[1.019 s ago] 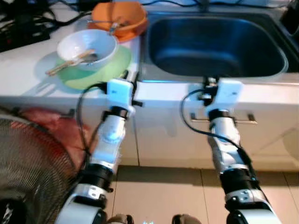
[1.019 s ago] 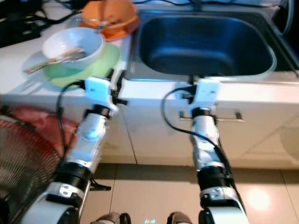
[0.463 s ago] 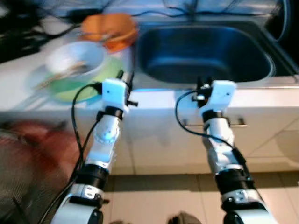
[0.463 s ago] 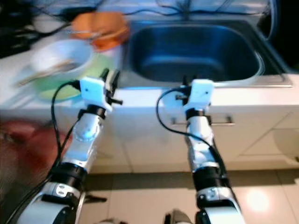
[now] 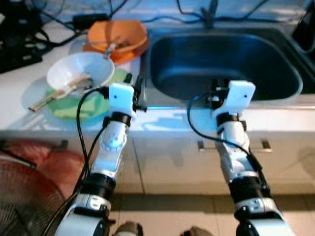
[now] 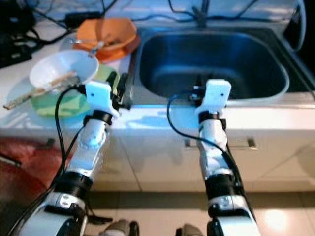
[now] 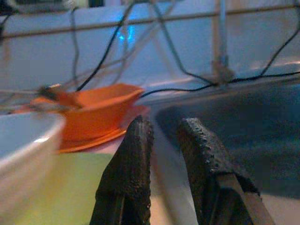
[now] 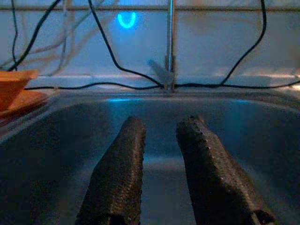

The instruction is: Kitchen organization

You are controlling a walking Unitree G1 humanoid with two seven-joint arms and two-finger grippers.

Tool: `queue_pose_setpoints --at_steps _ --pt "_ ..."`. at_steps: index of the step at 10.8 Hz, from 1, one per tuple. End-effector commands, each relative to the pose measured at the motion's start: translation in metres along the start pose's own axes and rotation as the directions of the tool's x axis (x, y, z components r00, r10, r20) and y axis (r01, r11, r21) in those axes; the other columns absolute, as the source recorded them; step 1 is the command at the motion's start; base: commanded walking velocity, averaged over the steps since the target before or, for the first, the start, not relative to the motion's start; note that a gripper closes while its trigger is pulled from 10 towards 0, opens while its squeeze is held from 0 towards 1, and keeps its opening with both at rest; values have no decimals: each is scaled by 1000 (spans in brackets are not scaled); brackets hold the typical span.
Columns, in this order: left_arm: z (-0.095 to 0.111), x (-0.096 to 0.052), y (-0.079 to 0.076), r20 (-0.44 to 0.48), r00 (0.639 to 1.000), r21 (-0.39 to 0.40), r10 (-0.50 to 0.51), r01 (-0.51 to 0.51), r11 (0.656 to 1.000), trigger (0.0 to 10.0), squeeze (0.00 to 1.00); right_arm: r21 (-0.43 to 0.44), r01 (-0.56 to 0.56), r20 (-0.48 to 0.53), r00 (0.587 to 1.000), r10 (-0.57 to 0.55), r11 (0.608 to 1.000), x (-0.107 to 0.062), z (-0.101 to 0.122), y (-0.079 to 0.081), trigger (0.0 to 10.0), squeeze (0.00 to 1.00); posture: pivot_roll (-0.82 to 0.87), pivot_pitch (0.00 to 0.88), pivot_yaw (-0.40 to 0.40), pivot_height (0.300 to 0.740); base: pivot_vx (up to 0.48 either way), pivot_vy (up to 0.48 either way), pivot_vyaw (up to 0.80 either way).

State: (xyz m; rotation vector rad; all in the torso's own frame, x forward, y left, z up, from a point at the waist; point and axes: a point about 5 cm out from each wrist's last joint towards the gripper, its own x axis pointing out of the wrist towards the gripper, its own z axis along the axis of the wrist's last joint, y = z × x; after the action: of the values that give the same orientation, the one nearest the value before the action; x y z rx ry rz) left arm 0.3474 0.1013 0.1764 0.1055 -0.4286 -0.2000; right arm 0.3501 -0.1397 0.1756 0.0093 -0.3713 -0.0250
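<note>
A white bowl (image 5: 78,73) with chopsticks (image 5: 51,97) across it rests on a green plate (image 5: 69,107) on the white counter. Behind it an orange bowl (image 5: 118,33) sits on an orange plate and holds a utensil. To their right lies the dark steel sink (image 5: 221,56). My left gripper (image 5: 136,89) hovers over the counter strip between the green plate and the sink, open a little, with nothing between its fingers (image 7: 136,140). My right gripper (image 5: 216,92) is at the sink's front rim, pointing into the basin. Its fingers (image 8: 129,140) stand slightly apart and hold nothing.
Black cables (image 5: 49,19) and a tap (image 8: 168,70) run along the wall behind the sink. Cabinet fronts with a bar handle (image 5: 261,145) lie below the counter edge. A red bundle (image 5: 54,164) and a dark mesh fan guard (image 5: 24,196) are at the lower left. Beige floor tiles lie below.
The head view has shifted. Both arms have risen and reached forward, from the counter's front edge to over the counter strip and the sink rim. The dishes have not moved.
</note>
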Motion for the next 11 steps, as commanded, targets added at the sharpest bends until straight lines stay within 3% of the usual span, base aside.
queue_pose_setpoints --at_steps 1,5,9,11 --pt "2 -2 -12 17 998 6 -55 55 998 10000 0 -6 36 -40 999 -36 999 -4 -8 -12 10000 0 -14 158 25 740 0 0 0" --pt "-3 -8 -27 -2 994 17 -111 111 994 10000 0 -5 39 -43 998 -39 999 -4 -9 -12 10000 0 -15 156 27 740 0 0 0" --pt "-1 -13 -27 11 994 52 -113 112 992 10000 0 -4 38 -43 998 -38 999 -5 -9 -11 10000 0 -13 154 31 740 0 0 0" --pt "21 -17 -23 91 987 181 -133 115 977 10000 0 -5 38 -46 998 -38 999 -6 -10 -12 10000 0 -7 151 30 740 0 0 0"
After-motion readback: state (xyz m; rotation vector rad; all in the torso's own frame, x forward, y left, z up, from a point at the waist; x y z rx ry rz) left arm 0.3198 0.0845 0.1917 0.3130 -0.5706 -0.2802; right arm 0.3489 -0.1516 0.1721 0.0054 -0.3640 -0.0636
